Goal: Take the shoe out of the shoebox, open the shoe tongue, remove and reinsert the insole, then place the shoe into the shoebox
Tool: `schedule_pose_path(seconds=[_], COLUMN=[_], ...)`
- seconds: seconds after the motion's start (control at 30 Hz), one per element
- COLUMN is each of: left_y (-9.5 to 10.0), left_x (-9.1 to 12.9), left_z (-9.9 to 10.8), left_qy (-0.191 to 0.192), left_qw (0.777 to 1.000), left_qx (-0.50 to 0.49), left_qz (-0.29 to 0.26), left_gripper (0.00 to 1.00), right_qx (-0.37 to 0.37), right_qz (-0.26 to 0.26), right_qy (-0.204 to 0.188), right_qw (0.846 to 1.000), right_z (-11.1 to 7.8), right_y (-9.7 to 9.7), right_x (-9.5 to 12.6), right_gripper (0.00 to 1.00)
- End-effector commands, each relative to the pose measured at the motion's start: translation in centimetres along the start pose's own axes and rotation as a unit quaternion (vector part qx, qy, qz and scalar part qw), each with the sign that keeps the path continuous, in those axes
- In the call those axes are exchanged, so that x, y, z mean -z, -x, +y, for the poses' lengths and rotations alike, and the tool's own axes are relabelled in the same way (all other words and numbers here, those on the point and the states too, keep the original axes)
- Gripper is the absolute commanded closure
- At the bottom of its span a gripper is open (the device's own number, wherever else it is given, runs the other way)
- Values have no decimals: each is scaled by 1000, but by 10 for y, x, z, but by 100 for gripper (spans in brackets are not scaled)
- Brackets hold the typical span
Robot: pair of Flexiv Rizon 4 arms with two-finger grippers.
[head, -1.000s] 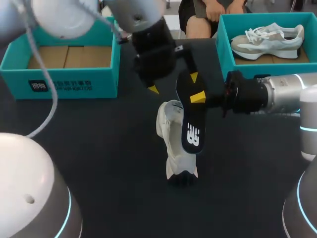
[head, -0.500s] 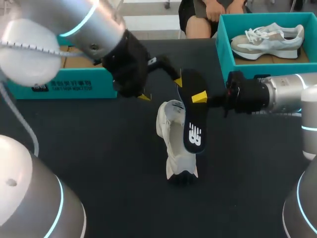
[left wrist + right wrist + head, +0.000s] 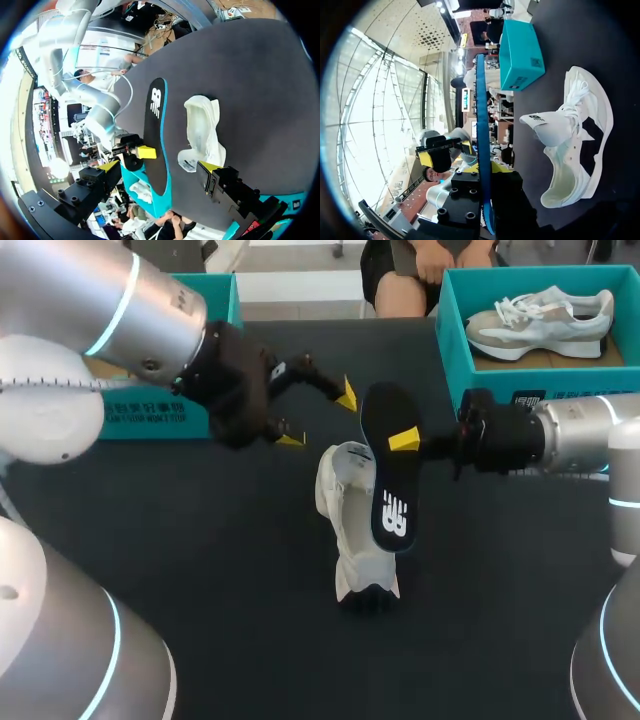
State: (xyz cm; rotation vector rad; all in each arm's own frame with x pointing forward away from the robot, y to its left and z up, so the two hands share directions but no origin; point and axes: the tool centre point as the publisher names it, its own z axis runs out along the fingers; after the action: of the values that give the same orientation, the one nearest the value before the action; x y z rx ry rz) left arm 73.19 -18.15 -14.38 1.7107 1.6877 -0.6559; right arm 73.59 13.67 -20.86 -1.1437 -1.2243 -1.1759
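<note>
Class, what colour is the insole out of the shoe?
The insole is black with a white logo and teal edge; clearest in the left wrist view.

Dark table (image 3: 220, 570) with one shoe (image 3: 350, 530) and two boxes.
The white shoe sits near the middle of the matte black table, heel toward the near edge and toe toward the far edge, its opening facing up. A teal left box (image 3: 140, 418) stands at the far left corner and a teal right box (image 3: 448, 335) at the far right corner, both well apart from the shoe. The table between them is bare dark surface.
</note>
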Motion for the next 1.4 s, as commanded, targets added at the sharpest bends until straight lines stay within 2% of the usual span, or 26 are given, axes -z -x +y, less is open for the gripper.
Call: schedule_pose_path(seconds=[0.03, 0.23, 0.47, 0.63, 0.77, 0.83, 0.87, 0.97, 1.1, 1.27, 1.4], left_y=[-12, -19, -26, -32, -34, -32, -31, -29, -23, -12, -7], left_x=[-5, -13, -29, -42, -54, -58, -61, -67, -74, -82, -89], left_z=[1, 11, 22, 31, 36, 38, 39, 42, 45, 47, 47], left_qy=[-5, 15, 37, 47, 47, 51, 53, 53, 55, 52, 50], left_qw=[992, 981, 971, 967, 968, 964, 964, 964, 962, 958, 957], left_qx=[24, 32, 41, 45, 53, 59, 53, 53, 54, 58, 61], left_qz=[-120, -190, -234, -244, -242, -252, -253, -255, -262, -277, -280], left_gripper=[0, 0, 0, 1, 24, 28, 38, 49, 47, 53, 52], right_qx=[1, 1, -1, -4, -4, -4, -4, -3, -4, -4, -2], right_qz=[-1, -1, 2, 3, 3, 4, 3, 3, 3, 4, 5], right_qy=[2, 2, -3, -4, -4, -3, -3, -2, -1, -1, 0], right_qw=[1000, 1000, 1000, 1000, 1000, 1000, 1000, 1000, 1000, 1000, 1000], right_z=[-1, 0, 2, 1, 1, 0, 0, -1, -3, -3, -3], right_y=[0, -2, -2, -5, -6, -6, -7, -9, -9, -8, -8], right_x=[0, -2, -7, -11, -14, -15, -15, -18, -20, -23, -25], right_gripper=[100, 100, 100, 100, 100, 100, 100, 100, 100, 100, 100])
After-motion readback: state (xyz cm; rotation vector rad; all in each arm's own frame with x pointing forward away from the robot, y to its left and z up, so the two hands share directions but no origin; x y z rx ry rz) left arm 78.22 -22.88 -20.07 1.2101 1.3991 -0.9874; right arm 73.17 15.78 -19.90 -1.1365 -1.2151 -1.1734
